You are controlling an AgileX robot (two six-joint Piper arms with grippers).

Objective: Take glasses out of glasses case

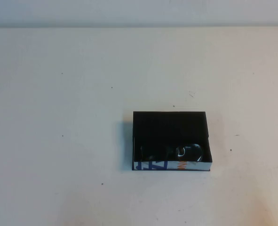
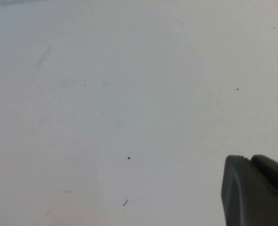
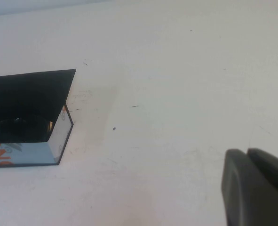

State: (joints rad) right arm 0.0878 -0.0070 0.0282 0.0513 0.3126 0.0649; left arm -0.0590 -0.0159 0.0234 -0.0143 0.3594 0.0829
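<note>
- The glasses case (image 1: 170, 139) lies open-topped on the white table (image 1: 59, 117), a little right of centre in the high view; you see its black low walls and its white side printed in blue and orange, which faces the robot.
- The glasses (image 1: 188, 151) lie inside the case, against that printed wall and across most of the case's width. Lying below the rim, they probably call for a reach from above.
- Neither arm appears in the high view, so you may judge both to be drawn back, with the task not yet begun.
- The left gripper (image 2: 256, 190) shows only as a dark part at one corner of the left wrist view, over bare table. It is clenched; nothing is seen held in it.
- The right gripper (image 3: 256, 188) shows likewise as a dark part at a corner of the right wrist view, well apart from the case. It is clenched too, and it holds nothing visible.
- The right wrist view alone gives you the case's corner at a low angle, with the wall's height and a glint of the glasses in the dark interior.
- The left wrist view shows no task object, which suggests the right arm is better placed.
- Only the high view shows the whole case.
</note>
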